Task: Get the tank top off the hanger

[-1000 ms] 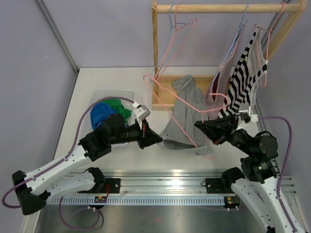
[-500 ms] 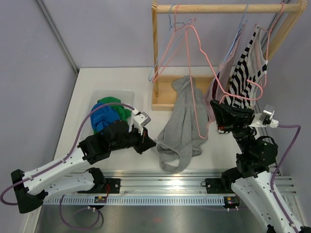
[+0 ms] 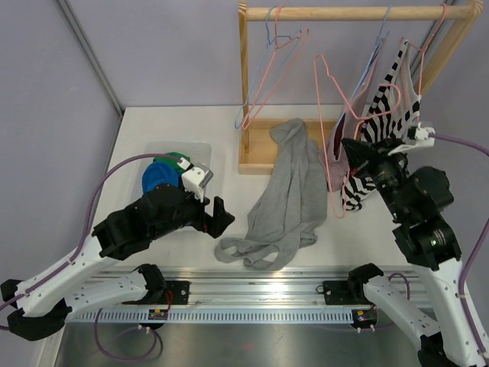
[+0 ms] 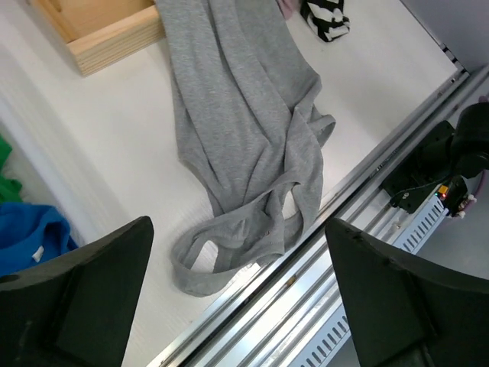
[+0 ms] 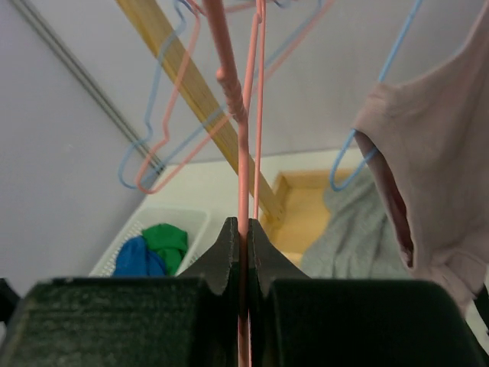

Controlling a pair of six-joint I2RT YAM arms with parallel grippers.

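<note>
The grey tank top (image 3: 284,195) lies crumpled on the white table, free of the hanger, with its straps looped near the front rail. In the left wrist view the tank top (image 4: 237,130) spreads out below my left gripper (image 4: 237,256). That left gripper (image 3: 221,216) hovers just left of the straps, open and holding nothing. Near the rack, my right gripper (image 3: 348,153) holds the bare pink wire hanger (image 3: 324,138) upright. The right wrist view has the right gripper (image 5: 243,237) shut on the pink hanger (image 5: 235,122).
A wooden rack (image 3: 344,13) with a box base (image 3: 256,153) stands at the back. It carries empty pink and blue hangers (image 3: 267,69), a striped garment (image 3: 382,122) and a pink garment (image 3: 340,131). A white bin (image 3: 200,149) holds blue and green clothes. A metal rail (image 3: 267,294) runs along the front.
My left gripper opened, let go of the tank top and drew back left. The tank top settled on the table. My right gripper raised the hanger toward the rack.
</note>
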